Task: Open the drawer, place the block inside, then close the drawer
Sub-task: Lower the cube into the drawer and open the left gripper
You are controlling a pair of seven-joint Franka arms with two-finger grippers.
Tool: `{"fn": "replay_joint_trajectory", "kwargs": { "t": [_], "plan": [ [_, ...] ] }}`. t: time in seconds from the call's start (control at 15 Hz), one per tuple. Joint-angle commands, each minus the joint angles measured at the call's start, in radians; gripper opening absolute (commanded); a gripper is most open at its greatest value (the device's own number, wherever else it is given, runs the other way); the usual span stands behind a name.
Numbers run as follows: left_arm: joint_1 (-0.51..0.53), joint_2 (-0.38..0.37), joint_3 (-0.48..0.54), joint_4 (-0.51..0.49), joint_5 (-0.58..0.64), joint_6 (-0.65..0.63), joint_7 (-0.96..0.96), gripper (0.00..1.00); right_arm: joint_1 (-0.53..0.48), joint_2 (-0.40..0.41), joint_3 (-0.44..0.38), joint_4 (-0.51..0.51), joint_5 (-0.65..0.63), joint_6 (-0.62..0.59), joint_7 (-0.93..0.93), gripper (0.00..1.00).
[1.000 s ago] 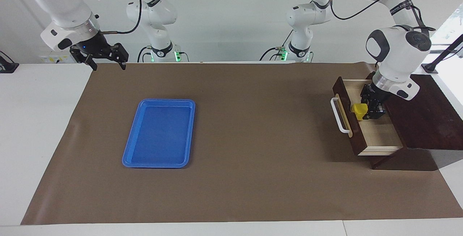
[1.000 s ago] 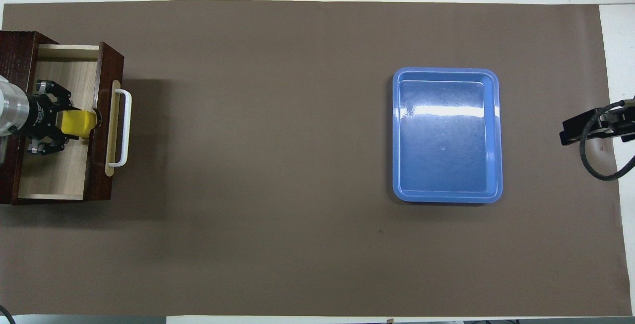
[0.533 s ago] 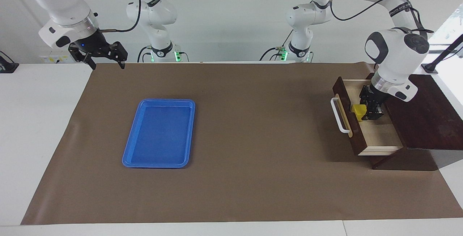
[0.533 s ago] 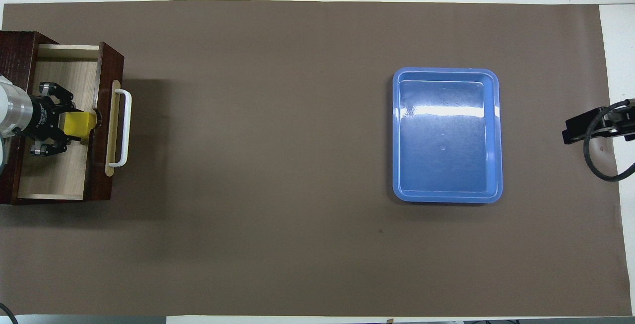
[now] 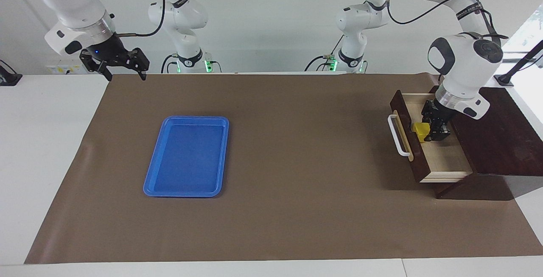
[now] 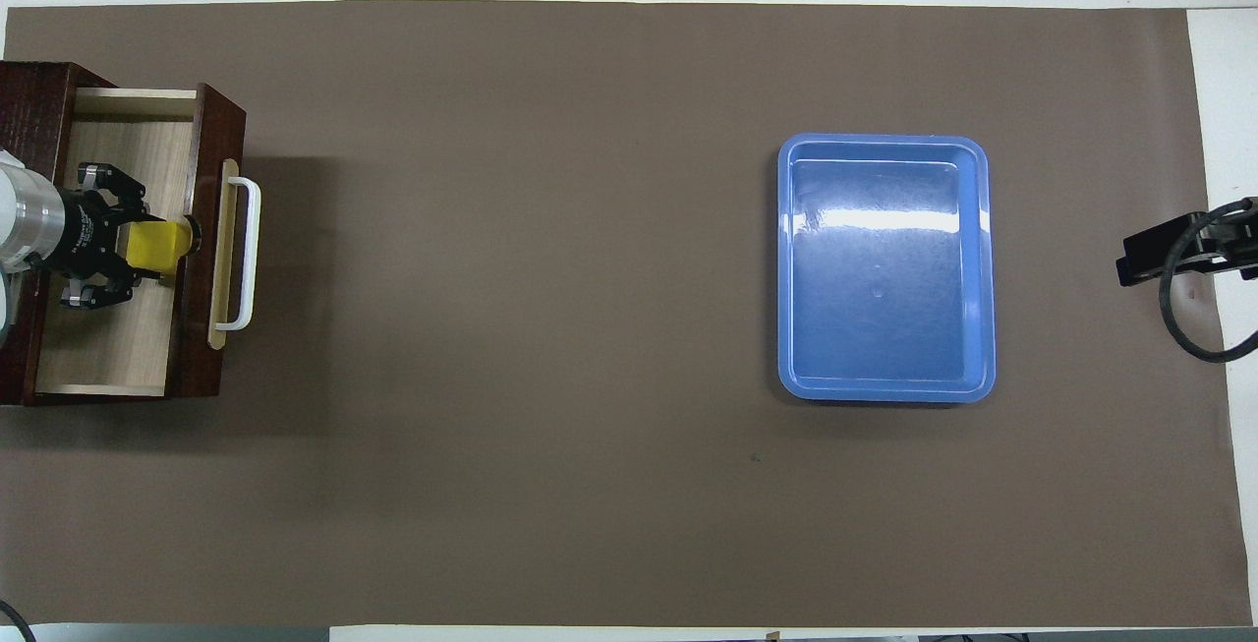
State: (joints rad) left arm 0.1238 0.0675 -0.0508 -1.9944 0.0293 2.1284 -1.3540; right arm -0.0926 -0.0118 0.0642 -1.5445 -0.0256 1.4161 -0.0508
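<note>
The drawer (image 5: 445, 158) (image 6: 108, 347) stands pulled out of its dark wooden box (image 5: 500, 137) at the left arm's end of the table, its pale inside showing and its white handle (image 5: 396, 135) (image 6: 246, 254) facing the table's middle. My left gripper (image 5: 424, 132) (image 6: 162, 247) reaches down into it, shut on the yellow block (image 5: 420, 130) (image 6: 155, 244), which sits low inside, close against the drawer front. My right gripper (image 5: 124, 73) waits open in the air over the mat's edge at the right arm's end; only part of it (image 6: 1170, 254) shows in the overhead view.
A flat blue tray (image 5: 186, 156) (image 6: 885, 268) lies on the brown mat (image 5: 297, 162) toward the right arm's end. Bare white tabletop borders the mat.
My left gripper has sunk a little deeper into the drawer with the block. The right gripper has barely moved.
</note>
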Motion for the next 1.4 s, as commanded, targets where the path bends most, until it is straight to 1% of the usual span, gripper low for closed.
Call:
{"fn": "replay_joint_trajectory", "kwargs": {
  "t": [0.0,0.07,0.13,0.2,0.27,0.33,0.4,0.67,0.93,1.07,1.33],
  "plan": [
    [0.014,-0.011,-0.004,-0.032,0.017,0.036,0.010,0.14,-0.010,-0.010,0.003,-0.002,0.004,0.000,-0.001,1.00],
    [0.014,-0.009,-0.003,-0.027,0.017,0.033,0.009,0.21,-0.012,-0.010,0.003,-0.002,0.004,0.001,-0.015,1.00],
    [0.014,-0.009,-0.003,-0.026,0.017,0.033,0.007,0.29,-0.012,-0.008,0.002,-0.002,0.004,0.004,-0.021,1.00],
    [0.014,-0.008,-0.003,-0.023,0.017,0.031,0.007,0.41,-0.010,-0.010,0.003,-0.002,0.003,0.004,-0.021,1.00],
    [0.014,-0.008,-0.003,-0.023,0.017,0.030,0.009,0.60,-0.010,-0.008,0.002,-0.002,0.003,0.004,-0.023,1.00],
    [0.014,-0.008,-0.003,-0.021,0.017,0.025,0.007,0.86,-0.012,-0.008,0.003,0.000,0.003,0.004,-0.029,1.00],
    [0.014,-0.008,-0.003,-0.018,0.017,0.022,0.007,1.00,-0.013,-0.008,0.003,-0.002,0.004,0.001,-0.035,1.00],
    [0.014,-0.009,-0.003,-0.001,0.017,0.004,0.007,1.00,-0.016,-0.011,0.003,-0.006,0.004,0.000,-0.037,1.00],
    [0.013,-0.024,-0.003,0.065,0.017,-0.099,0.004,1.00,-0.016,-0.011,0.003,-0.006,0.004,0.003,-0.037,1.00],
    [0.013,-0.052,-0.003,0.088,0.017,-0.145,0.003,1.00,-0.016,-0.011,0.003,-0.006,0.004,0.003,-0.037,1.00],
    [-0.001,-0.074,-0.004,0.158,0.017,-0.258,0.001,1.00,-0.015,-0.011,0.003,-0.008,0.004,0.003,-0.037,1.00]
  ]
}}
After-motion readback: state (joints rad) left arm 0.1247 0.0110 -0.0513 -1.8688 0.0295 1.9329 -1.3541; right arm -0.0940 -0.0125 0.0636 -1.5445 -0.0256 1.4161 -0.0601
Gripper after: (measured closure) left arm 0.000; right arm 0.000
